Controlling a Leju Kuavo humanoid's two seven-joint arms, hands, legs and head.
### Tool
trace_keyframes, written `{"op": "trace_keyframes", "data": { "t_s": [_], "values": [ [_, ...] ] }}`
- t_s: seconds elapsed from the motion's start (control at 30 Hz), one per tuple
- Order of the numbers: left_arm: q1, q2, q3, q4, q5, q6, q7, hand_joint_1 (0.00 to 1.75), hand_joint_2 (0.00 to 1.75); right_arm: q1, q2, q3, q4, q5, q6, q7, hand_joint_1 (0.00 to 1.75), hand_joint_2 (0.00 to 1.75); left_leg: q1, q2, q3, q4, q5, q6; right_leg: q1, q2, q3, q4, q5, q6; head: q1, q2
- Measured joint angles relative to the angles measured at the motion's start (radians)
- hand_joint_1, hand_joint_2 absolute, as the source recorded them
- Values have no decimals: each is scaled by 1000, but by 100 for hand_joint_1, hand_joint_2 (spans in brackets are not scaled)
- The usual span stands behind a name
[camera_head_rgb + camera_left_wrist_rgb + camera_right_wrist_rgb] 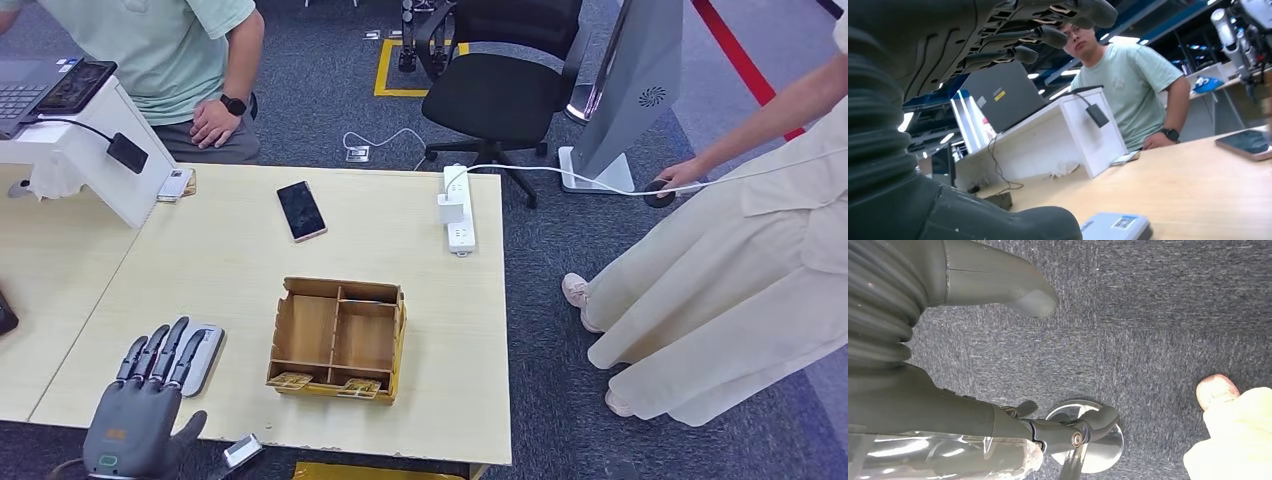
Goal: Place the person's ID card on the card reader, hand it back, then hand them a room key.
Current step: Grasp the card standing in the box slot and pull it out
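From the head camera I see my left hand [140,405] low over the near left corner of the wooden table [240,260], fingers straight and spread, holding nothing; its fingertips lie over the grey card reader [202,355], though I cannot tell whether they touch it. The left wrist camera shows the same fingers [1048,35] extended above the table, with the reader's corner [1118,226] just below. My right hand [998,285] hangs over the grey carpet, thumb apart from the fingers and nothing in it. Beside the reader, toward the middle of the table, stands a compartmented wooden box [338,338], with room key cards [291,380] propped in its near slots. I cannot make out an ID card anywhere. A smartphone [301,210] lies face up further back, and a white power strip [459,208] sits near the far right edge. One person in a green shirt [160,45] sits behind the table; another in pale clothing [740,270] stands to the right.
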Motion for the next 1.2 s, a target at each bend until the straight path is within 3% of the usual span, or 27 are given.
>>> {"op": "trace_keyframes", "data": {
  "t_s": [0.23, 0.4, 0.53, 0.7, 1.03, 1.2],
  "values": [
    [-55, 116, -223, 100, 2, 80, 77, 0, 175, -3, -2, 20, 14, -9, -10, 4, 0, 175, 0, -1, 1, 0, 0, 0, 0, -1, 0, 0, 0, 0, 0, 0],
    [-141, 139, -451, 227, 4, 133, 154, 0, 175, -10, -14, 43, 51, -14, -33, -3, 0, 175, -1, 0, 1, 0, 0, 0, 0, 0, 1, 0, 0, 0, 0, 0],
    [-193, 155, -553, 292, 5, 141, 173, 0, 175, -11, -19, 55, 68, -14, -36, -1, 0, 175, -1, 0, 1, 0, 0, 0, 0, 0, 1, 0, 0, 0, 0, 0],
    [-220, 188, -612, 336, 5, 147, 177, 0, 175, -11, -27, 67, 78, -14, -36, 2, 0, 175, -1, 0, 1, 0, 0, 0, 0, 0, 0, 0, 0, 0, 0, 0],
    [-248, 221, -642, 376, -5, 153, 233, 0, 175, -10, -35, 72, 87, -23, -38, 8, 0, 175, 0, 0, 0, 0, 0, 0, 0, 0, 0, 0, 0, 0, 0, 0],
    [-268, 265, -643, 377, -6, 150, 311, 0, 175, -6, -33, 72, 68, -29, -31, 22, 0, 175, 0, 0, 1, 0, 0, 0, 0, 0, 0, 0, 0, 0, 0, 0]
  ]
}}
